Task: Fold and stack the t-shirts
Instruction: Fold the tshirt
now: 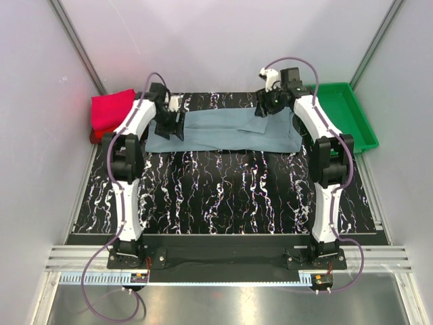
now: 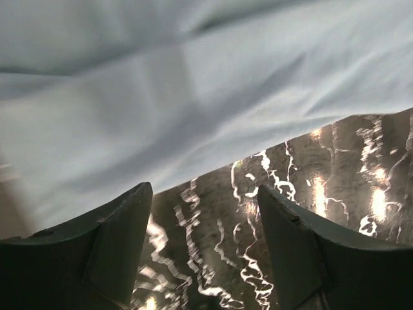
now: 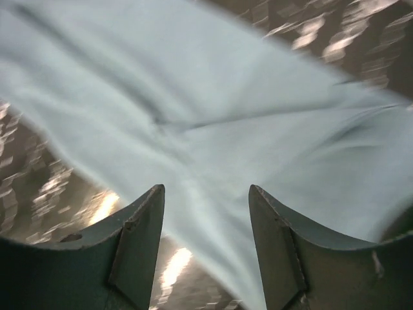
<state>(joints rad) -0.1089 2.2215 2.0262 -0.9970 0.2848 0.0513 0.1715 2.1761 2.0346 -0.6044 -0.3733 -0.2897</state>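
Both left pincer (image 2: 205,194) and right pincer (image 3: 206,190) gape at grey-blue t-shirt (image 1: 223,132) edges.

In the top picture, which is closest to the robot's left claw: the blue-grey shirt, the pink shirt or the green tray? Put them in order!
From the left claw:
1. Blue-grey shirt, right under it.
2. Pink shirt, at the left edge.
3. Green tray, far right.

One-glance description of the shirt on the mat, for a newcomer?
Find the black marbled mat; along its far edge lies the grey-blue t-shirt, spread in a wide flat band. Unlike the folded pink-and-red pile at far left and the green tray at far right, it is dull-coloured and laid out.
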